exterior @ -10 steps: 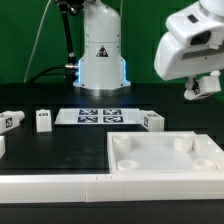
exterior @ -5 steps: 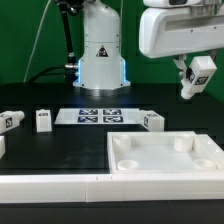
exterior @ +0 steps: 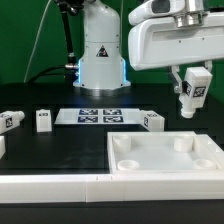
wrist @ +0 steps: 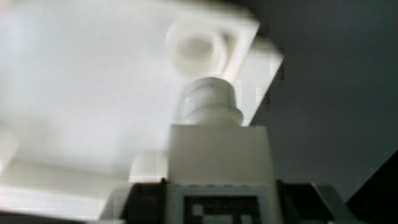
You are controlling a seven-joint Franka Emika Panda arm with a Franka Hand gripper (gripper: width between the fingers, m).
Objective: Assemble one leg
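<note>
Arm base [exterior: 100,52]: white column, upright at the far edge of the bench [exterior: 60,140], about mid-width, with a blue light glowing low on it. Links between base and wrist are out of frame. Wrist housing [exterior: 172,40]: large white block, close to the camera, high over the bench toward its edge at the exterior view's right, roughly level. Gripper [exterior: 190,84] hangs beneath the housing, pointing down, well clear of the bench surface. Jaws are closed onto the leg [exterior: 191,97], which sits between them slightly tilted. Wrist view: jaws not distinguishable; the held leg [wrist: 217,150] runs out ahead of the camera, blurred.
</note>
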